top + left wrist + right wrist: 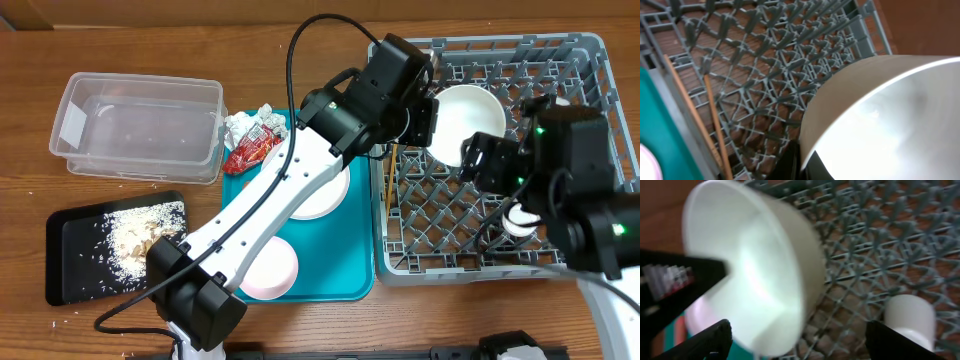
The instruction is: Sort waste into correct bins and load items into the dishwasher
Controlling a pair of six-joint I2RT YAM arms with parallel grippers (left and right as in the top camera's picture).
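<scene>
A white bowl (465, 120) hangs tilted over the grey dishwasher rack (600, 60), with my left gripper (425, 115) shut on its rim. In the left wrist view the bowl (890, 120) fills the right side, and a dark finger (807, 162) presses its edge. My right gripper (482, 160) is open beside the bowl. Its fingers (710, 340) stand wide apart, and the bowl's lower edge (765, 285) lies between them. A small white cup (910, 317) stands in the rack (880, 245). A red wrapper (250, 150) and crumpled foil (250, 122) lie on the teal tray (340, 285).
The clear tub (140, 125) sits at the back left, and the black tray (70, 250) in front of it holds tan crumbs. A white dish (325, 190) and a pink dish (270, 270) rest on the teal tray. Wooden chopsticks (715, 125) lie along the rack's left side.
</scene>
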